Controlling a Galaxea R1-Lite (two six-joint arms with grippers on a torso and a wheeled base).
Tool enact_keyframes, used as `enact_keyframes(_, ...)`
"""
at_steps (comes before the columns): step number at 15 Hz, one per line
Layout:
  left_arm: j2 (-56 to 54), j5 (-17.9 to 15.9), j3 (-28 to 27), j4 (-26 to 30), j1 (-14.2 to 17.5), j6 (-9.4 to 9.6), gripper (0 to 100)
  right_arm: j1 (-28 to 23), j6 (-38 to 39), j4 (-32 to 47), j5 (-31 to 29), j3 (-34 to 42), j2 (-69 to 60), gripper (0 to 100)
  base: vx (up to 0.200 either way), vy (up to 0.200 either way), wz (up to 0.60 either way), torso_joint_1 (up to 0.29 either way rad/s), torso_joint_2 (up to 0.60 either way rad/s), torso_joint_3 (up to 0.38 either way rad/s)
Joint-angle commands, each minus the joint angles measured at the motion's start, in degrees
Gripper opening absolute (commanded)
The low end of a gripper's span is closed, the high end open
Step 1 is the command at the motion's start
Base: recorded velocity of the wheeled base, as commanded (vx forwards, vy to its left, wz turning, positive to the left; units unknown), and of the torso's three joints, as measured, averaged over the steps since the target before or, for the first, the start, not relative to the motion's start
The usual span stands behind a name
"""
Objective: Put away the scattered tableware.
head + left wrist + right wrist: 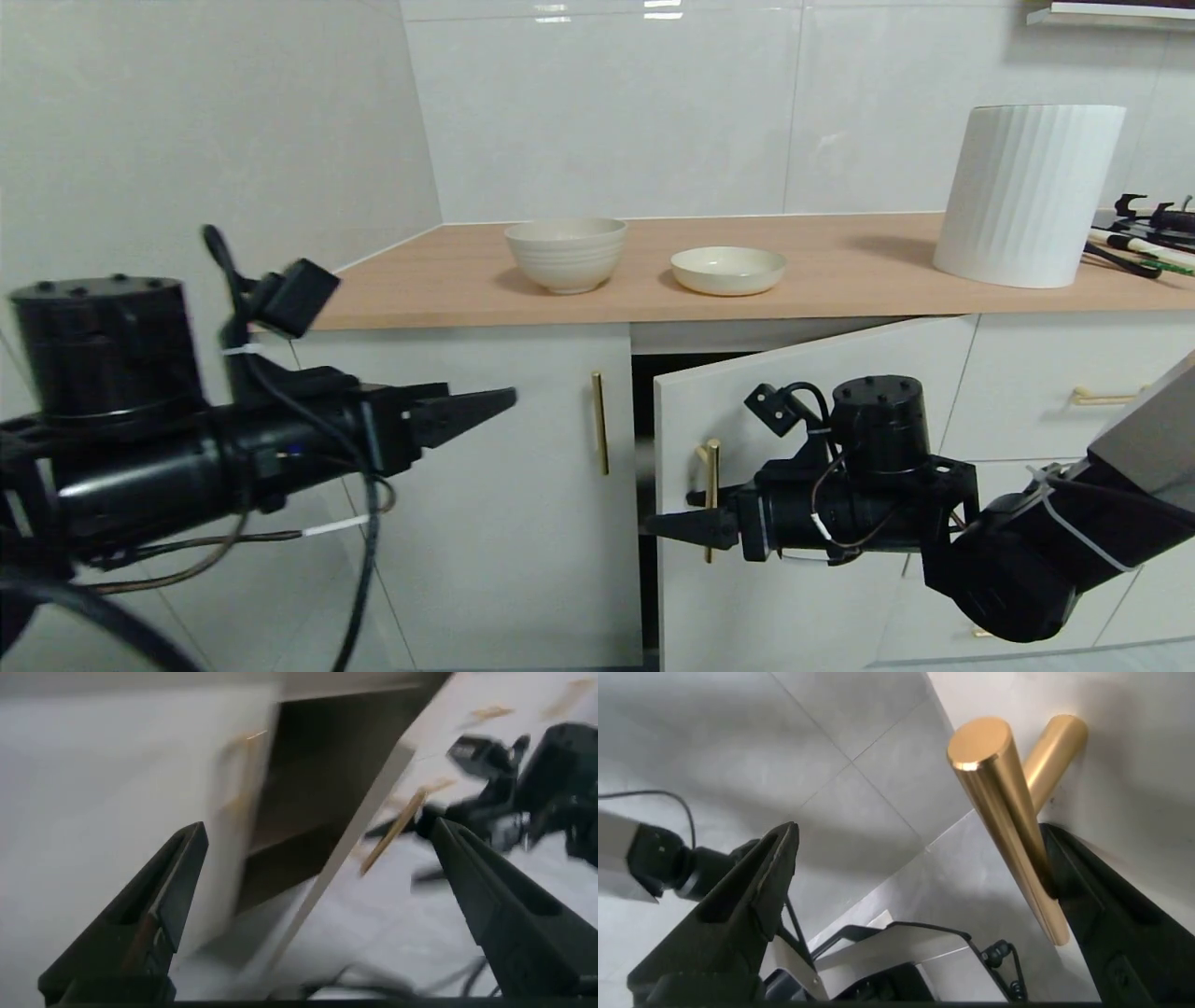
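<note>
Along a corner of white-tiled wall runs a light wooden bench set over white cupboards. On it stand a cream ribbed bowl and, near it toward the robot's right, a shallow cream dish; the two are apart and both upright. Well farther right stands a tall white fluted canister, with a clutter of pens and tools beside it at the bench's far end. Below, the left cupboard door is closed, its left door handle an upright brass bar. The right cupboard door stands ajar, leaving a dark gap between the two doors. The right hand is low in front of the ajar door. Its fingers are spread, with the brass right door handle standing between them, just beside one finger. They are not closed on it, and I cannot tell whether that finger touches the bar. The left hand hangs in the air before the closed door, below bench level, its fingers wide apart with nothing between them. From its wrist the opened cupboard shows blurred beyond. The bowl and the dish sit higher and farther back than both hands, well apart from each. The bowl is the nearer to the left hand, and the dish stands above the right hand.
</note>
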Motion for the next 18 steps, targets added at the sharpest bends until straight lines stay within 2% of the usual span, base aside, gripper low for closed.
enact_keyframes(1, 18.21, 0.98, 2.88, -13.82, -6.81, -4.95, 100, 0.32, 0.01, -0.09, 0.71, 0.22, -0.81, 100, 0.000, 0.000, 0.00, 0.000, 0.00, 0.000)
enact_keyframes(3, 22.87, 2.65, 4.63, -20.85, -7.52, -8.20, 100, 0.23, 0.01, -0.09, 0.71, 0.22, -0.72, 100, 0.000, 0.000, 0.00, 0.000, 0.00, 0.000)
enact_keyframes(6, 27.26, 3.36, 5.51, -26.66, -7.61, -8.47, 100, 0.41, -0.08, -0.09, 0.71, 0.39, -0.63, 100, 0.000, 0.000, 0.00, 0.000, 0.00, 0.000)
enact_keyframes(7, 27.44, 3.44, 5.60, -26.74, -7.61, -8.47, 0, 0.41, -0.08, -0.09, 0.80, 0.39, -0.55, 100, 0.000, 0.000, 0.00, 0.000, 0.00, 0.000)
enact_keyframes(10, 27.79, 3.71, 4.63, -26.92, -8.22, -8.29, 0, 0.41, -0.08, -0.09, 0.98, 0.39, -0.55, 100, 0.000, 0.000, 0.00, 0.000, 0.00, 0.000)
enact_keyframes(15, 32.71, 3.36, 1.56, -32.02, -8.57, -8.11, 0, 0.32, -0.08, -0.09, 0.98, 0.48, -0.81, 100, 0.000, 0.000, 0.00, 0.000, 0.00, 0.000)
enact_keyframes(17, 38.25, 3.44, -3.98, -35.53, -9.19, -7.85, 0, 0.32, -0.08, -0.09, 1.06, 0.83, -0.99, 100, 0.000, 0.000, 0.00, 0.000, 0.00, 0.000)
enact_keyframes(18, 40.27, 3.53, -5.39, -35.88, -9.28, -6.88, 0, 0.32, -0.17, -0.09, 1.06, 1.01, -1.25, 100, 0.000, 0.000, 0.00, 0.000, 0.00, 0.000)
